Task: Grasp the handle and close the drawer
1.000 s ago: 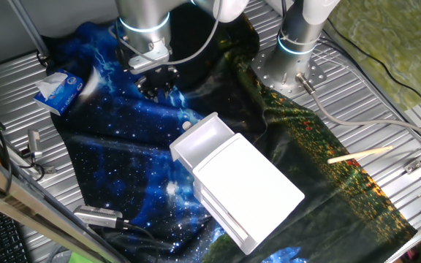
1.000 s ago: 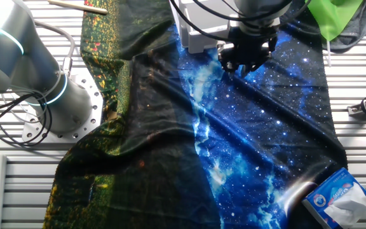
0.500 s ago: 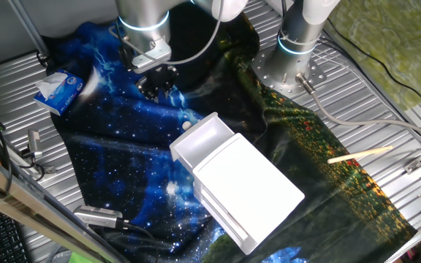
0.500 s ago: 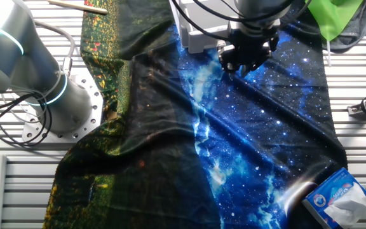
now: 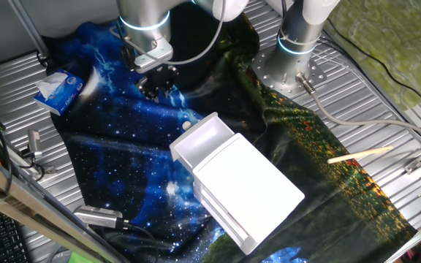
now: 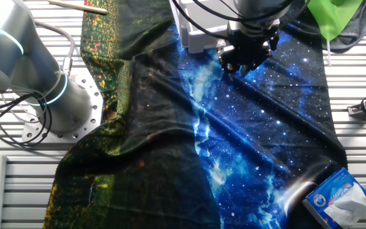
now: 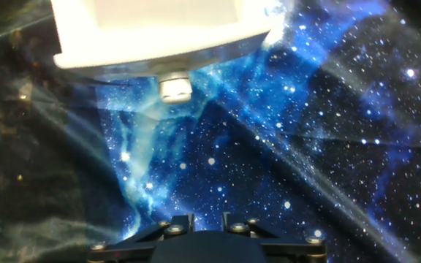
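The white cabinet (image 5: 251, 190) lies on the starry cloth. Its drawer (image 5: 205, 141) stands pulled out toward the upper left. The handle (image 5: 186, 126) is a small white knob on the drawer's front. My black gripper (image 5: 159, 80) hangs over the cloth up-left of the handle, apart from it, open and empty. In the hand view the drawer front (image 7: 159, 45) fills the top, the handle (image 7: 175, 88) sits below it, and my gripper (image 7: 205, 219) shows only short finger stubs with a gap. In the other fixed view my gripper (image 6: 244, 56) hides the handle and part of the drawer (image 6: 196, 35).
A blue tissue pack (image 5: 59, 89) lies at the cloth's left edge. A second arm's base (image 5: 298, 47) stands at the back. A wooden stick (image 5: 360, 154) lies at the right. Cables and clamps lie along the table's edges.
My gripper has stayed in place over the cloth. The drawer and cabinet have not moved.
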